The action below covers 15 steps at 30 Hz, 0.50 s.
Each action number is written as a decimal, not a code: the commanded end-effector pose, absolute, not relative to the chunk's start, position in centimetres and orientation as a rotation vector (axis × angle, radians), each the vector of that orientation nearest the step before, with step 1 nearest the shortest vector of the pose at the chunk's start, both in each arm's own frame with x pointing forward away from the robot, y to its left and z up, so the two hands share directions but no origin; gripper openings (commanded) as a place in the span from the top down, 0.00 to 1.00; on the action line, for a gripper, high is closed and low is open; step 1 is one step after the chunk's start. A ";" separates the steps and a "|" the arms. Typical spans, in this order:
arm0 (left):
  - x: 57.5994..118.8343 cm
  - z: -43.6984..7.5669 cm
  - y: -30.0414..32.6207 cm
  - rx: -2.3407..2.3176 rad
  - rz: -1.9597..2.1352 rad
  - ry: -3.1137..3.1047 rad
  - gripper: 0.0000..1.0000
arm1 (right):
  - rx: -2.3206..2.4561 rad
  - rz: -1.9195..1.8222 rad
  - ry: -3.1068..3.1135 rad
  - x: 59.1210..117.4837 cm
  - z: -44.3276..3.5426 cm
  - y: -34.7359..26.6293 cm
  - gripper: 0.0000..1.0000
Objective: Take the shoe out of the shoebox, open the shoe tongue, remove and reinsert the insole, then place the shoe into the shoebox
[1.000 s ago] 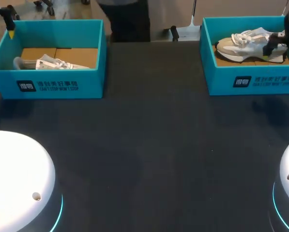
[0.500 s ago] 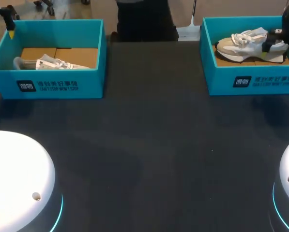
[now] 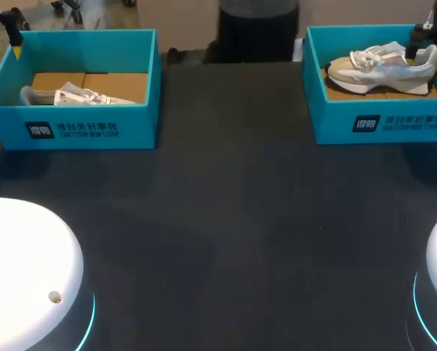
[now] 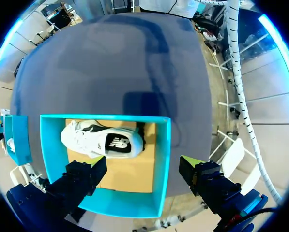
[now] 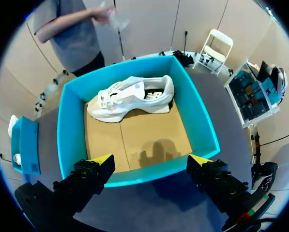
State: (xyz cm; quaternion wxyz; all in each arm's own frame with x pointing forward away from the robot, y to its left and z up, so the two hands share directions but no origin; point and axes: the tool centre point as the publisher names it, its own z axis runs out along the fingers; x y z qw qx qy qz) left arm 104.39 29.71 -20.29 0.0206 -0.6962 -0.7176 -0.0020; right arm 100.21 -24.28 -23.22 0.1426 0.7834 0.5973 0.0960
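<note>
- Overhead, a black table (image 3: 233, 219) carries two teal shoeboxes at its far corners, well apart from each other.
- The left shoebox (image 3: 72, 128) holds the left shoe (image 3: 75, 95), pale grey and white, low on the cardboard floor behind the box's near wall.
- The right shoebox (image 3: 379, 121) holds the right shoe (image 3: 379, 66), upright on its sole along the far wall, toe toward the table's middle.
- The right gripper (image 5: 151, 166) hangs above that box's near side, yellow-tipped fingers spread wide and holding nothing. The shoe lies ahead of it, clearly apart.
- The left gripper (image 4: 143, 166) hangs above the left shoebox, its fingers likewise spread and empty, with the shoe ahead of it near the opposite wall.
- Compared with a second ago, the right gripper has drawn back from the right shoe's heel, which it had covered. The heel now shows whole, and the shoe lies where it did. The left arm has not moved.
- Each shoe is ringed by its box's four walls, with bare cardboard beside it.
- Between and in front of the boxes the tabletop is a broad bare stretch, bounded at the near corners by two white robot bases (image 3: 28, 270).
</note>
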 end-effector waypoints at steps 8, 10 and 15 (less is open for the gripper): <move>104.2 -20.3 29.7 -2.160 -0.011 -2.225 0.00 | 2.281 0.247 1.740 101.4 -23.3 -24.3 0.00; 104.2 -20.3 29.7 -2.160 -0.011 -2.225 0.00 | 2.281 0.247 1.740 101.4 -23.3 -24.3 0.00; 104.2 -20.3 29.7 -2.160 -0.011 -2.225 0.00 | 2.297 0.230 1.706 104.6 -23.9 -25.0 0.00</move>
